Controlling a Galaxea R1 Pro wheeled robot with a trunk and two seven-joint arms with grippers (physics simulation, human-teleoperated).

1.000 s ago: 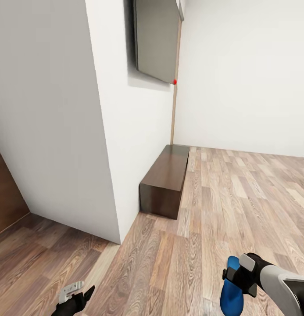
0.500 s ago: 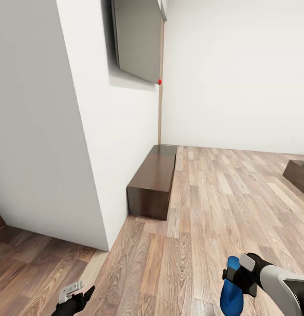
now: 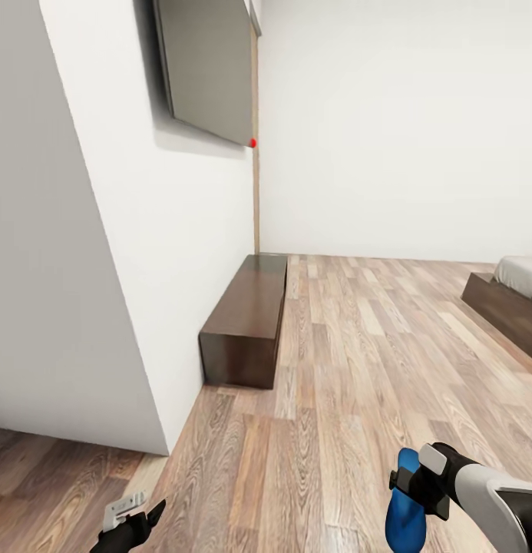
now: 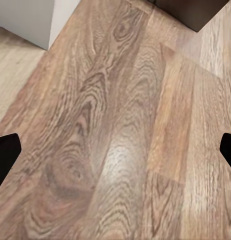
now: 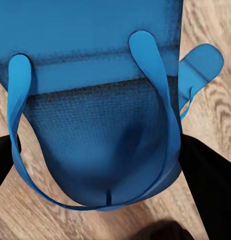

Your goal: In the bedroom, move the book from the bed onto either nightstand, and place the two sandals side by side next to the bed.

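Low at the head view's right edge, a bright blue flip-flop sandal (image 3: 404,503) hangs toe-down in the right gripper (image 3: 414,485), whose black fingers pinch it from either side above the wood-plank floor (image 3: 350,361); no brand, label or lettering can be read on the sandal or anywhere else in the room. In the right wrist view the held sandal (image 5: 90,105) shows a textured blue sole with darker stippling across its middle, two thin blue straps arching over it and meeting at a single toe post near its rounded end; the gripper's dark fingers (image 5: 208,185) press against both of its edges. Just beyond it in that view a second blue sandal (image 5: 200,67) lies on the floor, small and partly hidden behind the first.

The left gripper (image 3: 131,522) sits at the head view's lower left, its black finger and pale grey part low over the floor; in the left wrist view its two dark fingertips (image 4: 5,157) stand far apart at opposite edges with bare planks between them, so the claw is spread and holds nothing.

A long low dark wooden cabinet (image 3: 246,322) runs along the white wall, under a wall-mounted dark flat screen (image 3: 208,65) with a small red light at its lower corner; at the far right, a corner of the bed (image 3: 511,296) shows its light-grey mattress on a dark frame.
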